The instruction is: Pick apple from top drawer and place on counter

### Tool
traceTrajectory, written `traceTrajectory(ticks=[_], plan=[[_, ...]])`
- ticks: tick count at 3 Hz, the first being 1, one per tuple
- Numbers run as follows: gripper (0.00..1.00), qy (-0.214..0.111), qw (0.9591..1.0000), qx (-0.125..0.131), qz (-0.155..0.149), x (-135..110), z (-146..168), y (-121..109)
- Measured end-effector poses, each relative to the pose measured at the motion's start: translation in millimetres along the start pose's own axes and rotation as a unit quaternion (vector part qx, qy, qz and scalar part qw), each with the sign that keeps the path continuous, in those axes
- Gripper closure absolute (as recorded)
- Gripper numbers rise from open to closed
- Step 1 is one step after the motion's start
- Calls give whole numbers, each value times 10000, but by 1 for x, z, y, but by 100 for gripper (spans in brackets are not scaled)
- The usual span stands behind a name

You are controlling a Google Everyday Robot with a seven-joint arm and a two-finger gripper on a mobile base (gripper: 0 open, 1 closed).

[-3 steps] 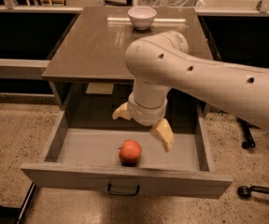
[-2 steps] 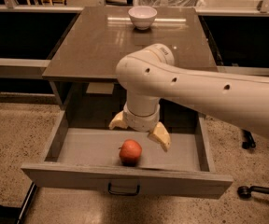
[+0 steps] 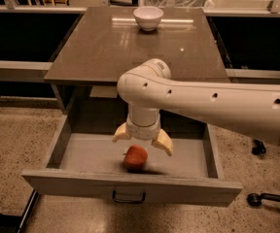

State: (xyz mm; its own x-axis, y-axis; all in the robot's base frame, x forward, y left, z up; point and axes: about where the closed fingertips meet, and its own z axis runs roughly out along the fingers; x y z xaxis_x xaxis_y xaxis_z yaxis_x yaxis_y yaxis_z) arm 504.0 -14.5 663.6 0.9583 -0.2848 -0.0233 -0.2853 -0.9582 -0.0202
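Observation:
The red-orange apple [image 3: 135,157] lies on the floor of the open top drawer [image 3: 81,157], near its front panel and just above the black handle [image 3: 128,197]. My gripper [image 3: 142,140] hangs inside the drawer directly above and slightly behind the apple, its two tan fingers [image 3: 163,142] spread open to either side, not touching the fruit. The white arm reaches in from the right. The brown-grey counter [image 3: 106,42] lies behind the drawer.
A white bowl [image 3: 148,18] stands at the back of the counter. Dark shelving flanks the cabinet on both sides. A chair base with castors [image 3: 269,198] sits on the speckled floor at the right.
The arm has swung left and the gripper has moved over the apple, lower in the drawer. The apple has not moved.

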Motion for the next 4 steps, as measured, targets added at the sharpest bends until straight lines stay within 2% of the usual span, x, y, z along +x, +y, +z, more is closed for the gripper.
traceTrajectory(ticks=[1,2,4], plan=[[0,-129,9998,54,-144,1,19,-3],[18,-215,9994,135,-238,3,33,-9],[64,-480,9981,213,-321,-2,43,-17]])
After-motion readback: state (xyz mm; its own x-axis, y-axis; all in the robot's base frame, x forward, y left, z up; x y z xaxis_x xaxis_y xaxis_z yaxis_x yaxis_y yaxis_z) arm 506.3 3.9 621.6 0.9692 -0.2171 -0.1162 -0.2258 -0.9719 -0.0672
